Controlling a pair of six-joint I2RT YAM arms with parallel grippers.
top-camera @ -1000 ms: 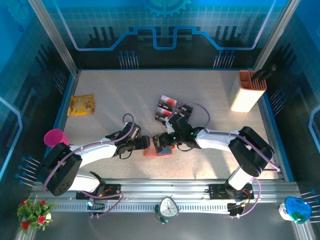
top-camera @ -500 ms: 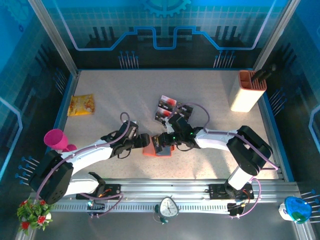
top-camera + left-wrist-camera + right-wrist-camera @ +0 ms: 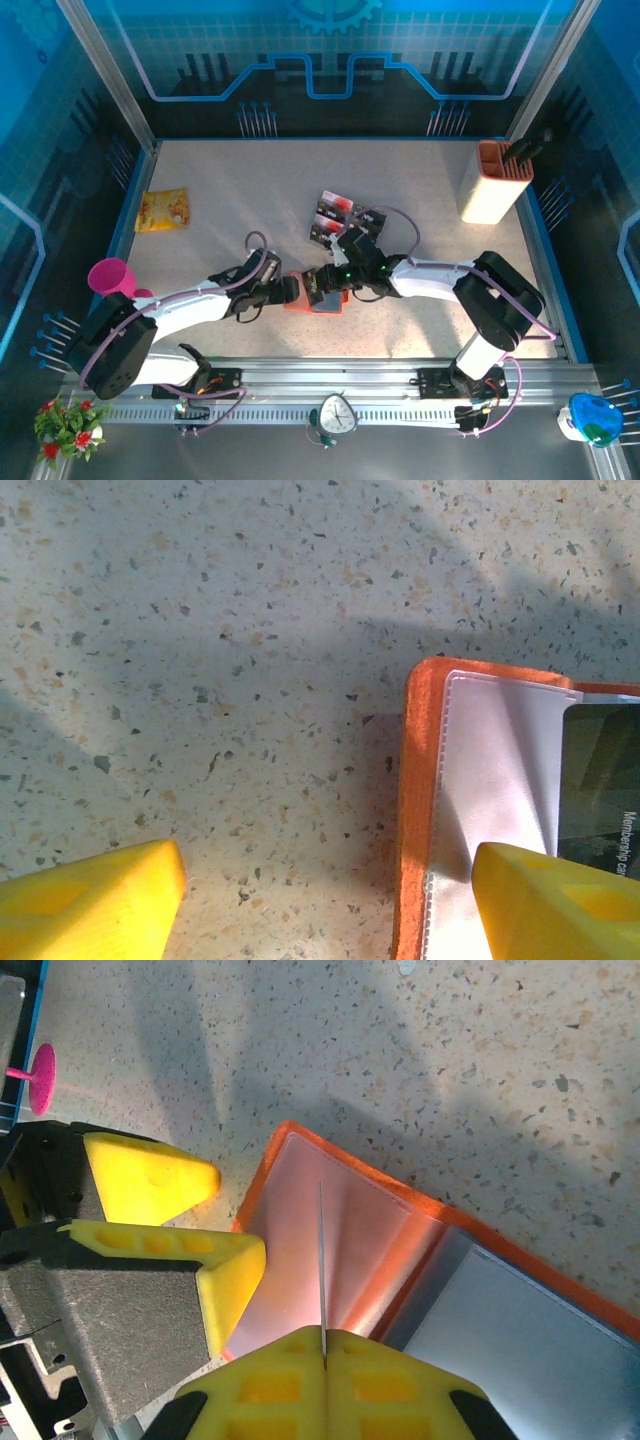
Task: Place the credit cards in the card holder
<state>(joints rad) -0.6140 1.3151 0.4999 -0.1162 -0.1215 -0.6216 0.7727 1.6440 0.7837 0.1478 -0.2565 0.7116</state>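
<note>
The card holder (image 3: 300, 300) lies open on the table, orange with grey-clear pockets (image 3: 350, 1230). My right gripper (image 3: 325, 1345) is shut on a credit card (image 3: 321, 1260), seen edge-on as a thin line over the holder's left half. I cannot tell whether its edge is inside a pocket. My left gripper (image 3: 325, 900) is open across the holder's left edge (image 3: 415, 800); one yellow finger (image 3: 550, 900) rests on the clear pocket, the other (image 3: 90, 900) is over bare table. The dark card (image 3: 600, 780) over the holder is the one in my right gripper. Other credit cards (image 3: 333, 218) lie just beyond the holder.
A tall cream-and-orange container (image 3: 492, 182) stands at the back right. A yellow packet (image 3: 162, 210) lies at the far left, and a pink cup (image 3: 110, 275) sits near the left edge. The two arms meet at the table's middle front.
The left arm has shifted a little, its gripper staying open at the holder's left edge. The right gripper holds the card in about the same place.
</note>
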